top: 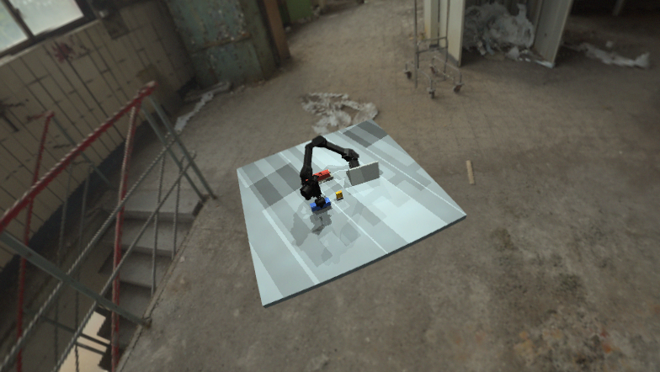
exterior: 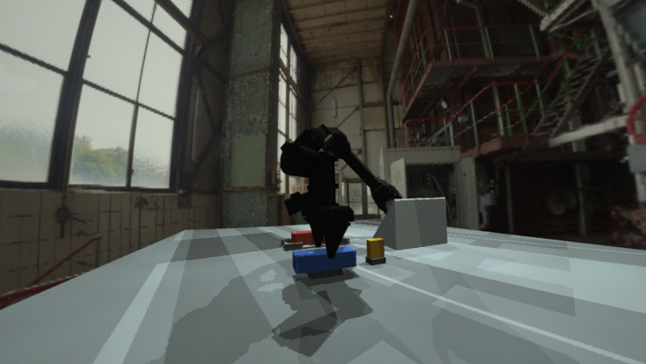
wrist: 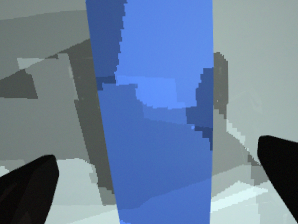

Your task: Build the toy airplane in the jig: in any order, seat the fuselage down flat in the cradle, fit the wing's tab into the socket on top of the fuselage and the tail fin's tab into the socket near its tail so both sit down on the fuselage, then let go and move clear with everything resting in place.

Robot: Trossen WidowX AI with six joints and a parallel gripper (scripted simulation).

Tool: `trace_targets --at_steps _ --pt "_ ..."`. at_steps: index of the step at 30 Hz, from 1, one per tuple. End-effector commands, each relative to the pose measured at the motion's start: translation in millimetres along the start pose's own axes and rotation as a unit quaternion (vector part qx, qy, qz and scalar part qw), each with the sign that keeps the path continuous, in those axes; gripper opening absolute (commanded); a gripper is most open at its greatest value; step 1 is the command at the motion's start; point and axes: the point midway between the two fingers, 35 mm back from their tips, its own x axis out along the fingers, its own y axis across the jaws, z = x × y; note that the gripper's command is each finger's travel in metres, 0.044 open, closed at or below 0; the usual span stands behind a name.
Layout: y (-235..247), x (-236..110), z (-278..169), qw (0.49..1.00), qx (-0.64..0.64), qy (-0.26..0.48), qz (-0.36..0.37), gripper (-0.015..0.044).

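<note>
The blue wing (top: 315,207) (exterior: 303,263) (wrist: 160,50) rests on a small dark base on the table. My gripper (top: 320,203) (exterior: 325,251) (wrist: 159,156) is open and low over the wing, with one finger on each side and a gap to both sides in the wrist view. The red fuselage (top: 322,175) (exterior: 300,236) lies in the grey cradle (exterior: 292,245) behind the wing, and looks level. It is partly hidden by the arm. The yellow tail fin (top: 338,194) (exterior: 375,248) stands on a small dark base beside the wing.
A grey slanted block (top: 364,173) (exterior: 420,223) stands at the arm's base, behind the tail fin in the exterior view. The pale table (top: 407,208) (exterior: 475,316) carries all these things, and its edges drop to the floor.
</note>
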Motion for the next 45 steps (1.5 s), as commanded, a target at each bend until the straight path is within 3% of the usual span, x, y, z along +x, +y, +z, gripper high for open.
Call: trace_targets --at_steps 1,14,23,30,36,45 --pt "-0.3 6.5 -0.5 1.0 -0.003 -0.002 -0.003 0.044" --pt "-1.0 25.1 -1.1 1.0 -0.003 -0.002 -0.004 0.044" --pt "-1.0 25.1 -1.1 1.0 -0.003 -0.002 -0.004 0.0204" --pt "-1.0 25.1 -1.1 1.0 -0.003 -0.002 -0.004 0.0157" --pt "2.0 15.7 2.4 1.0 -0.001 -0.014 0.008 0.0" --pt "5.4 -5.8 6.3 1.0 0.0 -0.021 0.016 0.0"
